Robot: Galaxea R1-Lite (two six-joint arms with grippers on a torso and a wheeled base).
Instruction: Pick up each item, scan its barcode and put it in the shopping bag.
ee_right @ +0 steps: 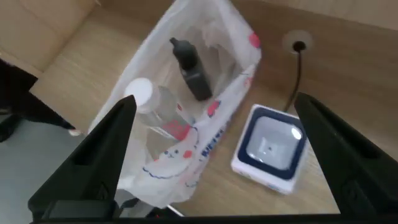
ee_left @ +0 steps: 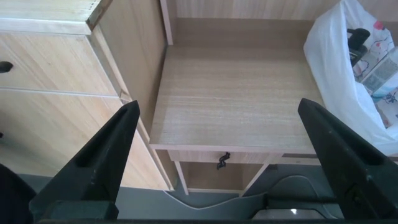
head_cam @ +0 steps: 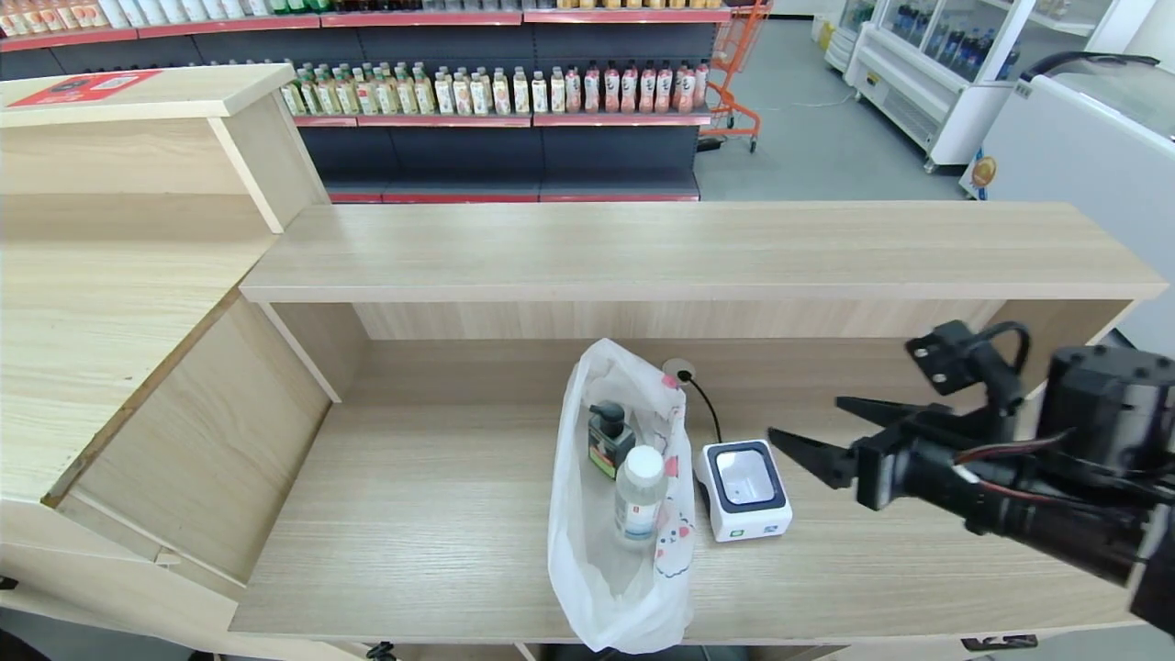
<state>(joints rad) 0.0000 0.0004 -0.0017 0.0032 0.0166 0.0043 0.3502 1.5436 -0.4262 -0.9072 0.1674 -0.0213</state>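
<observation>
Shopping bag point(head_cam: 587, 601) holds pump bottle point(head_cam: 609, 442) and white-capped bottle point(head_cam: 639, 493).

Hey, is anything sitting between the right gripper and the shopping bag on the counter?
Yes: the barcode scanner stands on the counter right beside the shopping bag, on the side facing the open right gripper. Nothing else lies between them. The pump bottle and the white-capped bottle are inside the bag.

A supermarket is indicated by a wooden checkout counter point(head_cam: 698, 248), on which a barcode scanner point(head_cam: 744, 488) and a plastic shopping bag point(head_cam: 574, 542) are set. Beyond the counter, shelves point(head_cam: 597, 119) stocked with bottled drinks point(head_cam: 496, 92), an orange trolley point(head_cam: 739, 55) and glass-fronted coolers point(head_cam: 927, 83) are seen.
</observation>
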